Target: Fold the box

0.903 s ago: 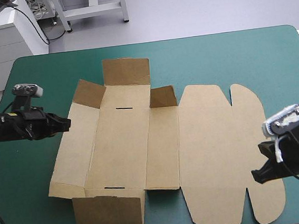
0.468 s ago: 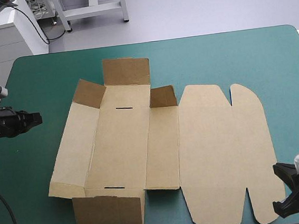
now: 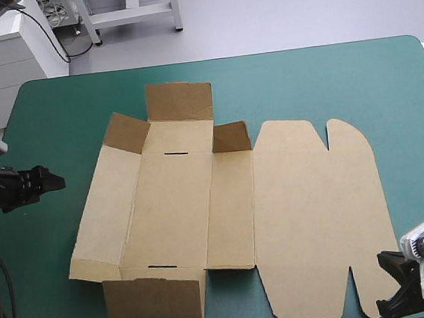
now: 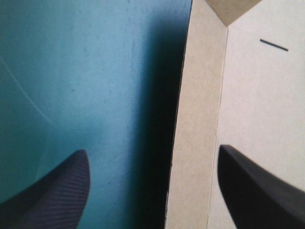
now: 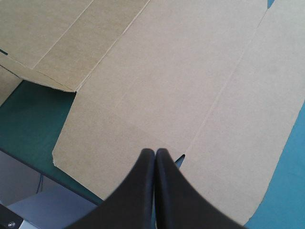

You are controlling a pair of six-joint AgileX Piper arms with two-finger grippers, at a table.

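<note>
One brown box (image 3: 201,205) sits centre frame on teal-green cover (image 3: 325,80), half-formed: we count two end walls raised, two slits in base, lid flat toward frame's right. Two grippers, neither touching board. Left gripper (image 3: 55,180), mid-left, fingers apart, faces long side panel; we judge it poised to raise that wall. Right gripper (image 5: 156,151), lower right near lid's corner, fingers pressed together, empty.

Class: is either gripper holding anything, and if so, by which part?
Nothing is held. The left gripper is open, apart from the box on its left side; the right gripper is shut on nothing by its near right corner.
</note>
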